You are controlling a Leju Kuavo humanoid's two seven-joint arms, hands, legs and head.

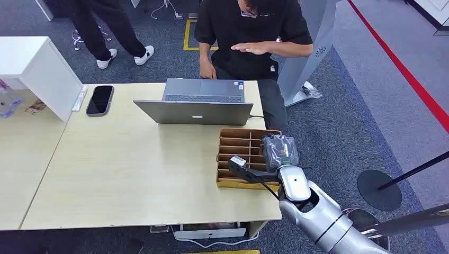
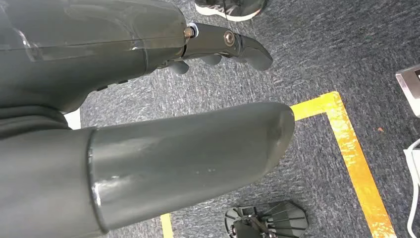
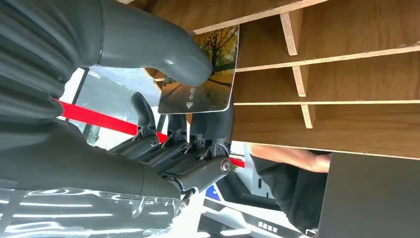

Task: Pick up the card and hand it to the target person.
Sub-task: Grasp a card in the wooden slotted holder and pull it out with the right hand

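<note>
Our right hand [image 3: 163, 119] pinching the card [image 3: 208, 74] by the wooden box [image 1: 238, 143], card half hidden by thumb, our left hand [image 2: 218, 47] loose, holding nothing.

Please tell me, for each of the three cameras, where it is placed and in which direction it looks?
Head view: high on the robot, looking forward and down at the table; the right hand reaches over the wooden box.
Left wrist view: behind the hanging left hand, facing the carpet.
Right wrist view: behind the right hand, which pinches the card beside the box.
Head and right wrist views share the box, laptop and person.
</note>
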